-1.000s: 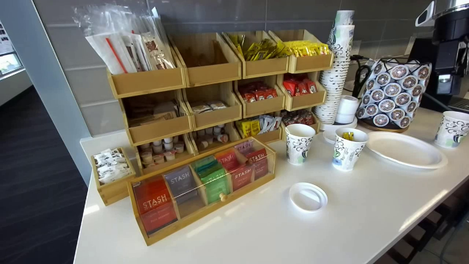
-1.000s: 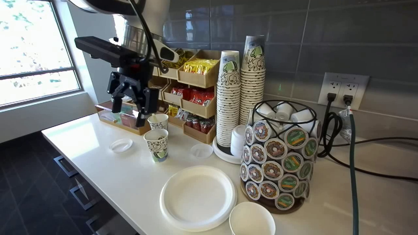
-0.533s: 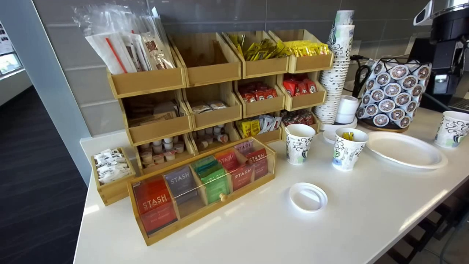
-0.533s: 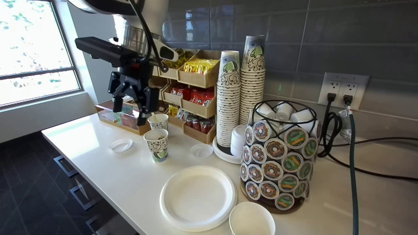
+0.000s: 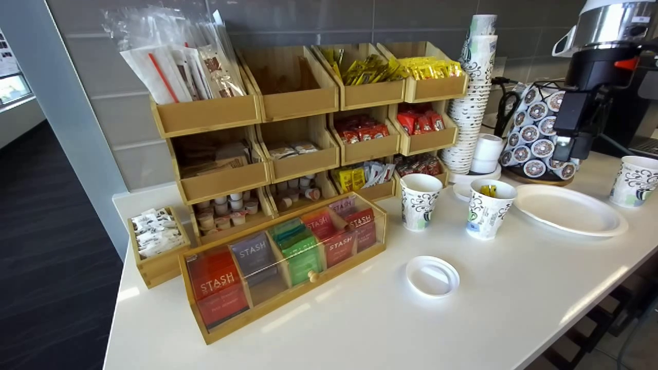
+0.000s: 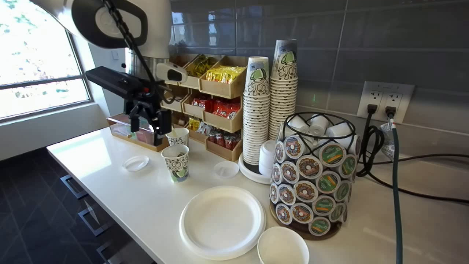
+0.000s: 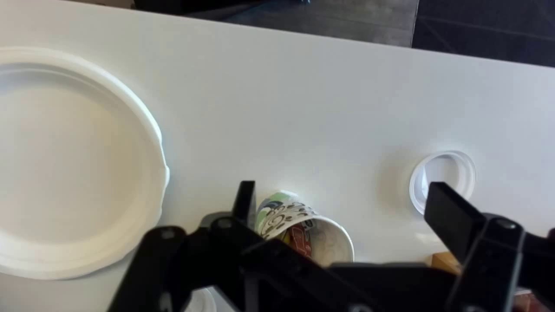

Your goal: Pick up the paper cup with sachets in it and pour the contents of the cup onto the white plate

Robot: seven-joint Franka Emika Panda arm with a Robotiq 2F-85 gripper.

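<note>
The patterned paper cup with sachets in it stands upright on the counter in both exterior views (image 5: 487,216) (image 6: 177,167). In the wrist view the cup (image 7: 284,216) shows red and yellow sachets inside; my finger linkage hides its lower part. The white plate lies flat beside the cup in both exterior views (image 5: 570,210) (image 6: 222,222) and at the left of the wrist view (image 7: 65,160). My gripper (image 6: 147,134) is open and empty, above and apart from the cup. In the wrist view the gripper (image 7: 342,195) has the cup between its wide-set fingers, nearer the left finger.
A second patterned cup (image 5: 420,203) stands close beside the sachet cup. A white lid (image 5: 433,278) lies on the counter. A third cup (image 6: 283,247) stands by the plate. Cup stacks (image 6: 256,117), a pod rack (image 6: 311,187), wooden bins (image 5: 365,146) and a tea box (image 5: 288,267) line the back.
My gripper has moved lower and, in an exterior view, leftward in front of the pod rack. Its fingers stay open. The cups, plate and lid have not moved.
</note>
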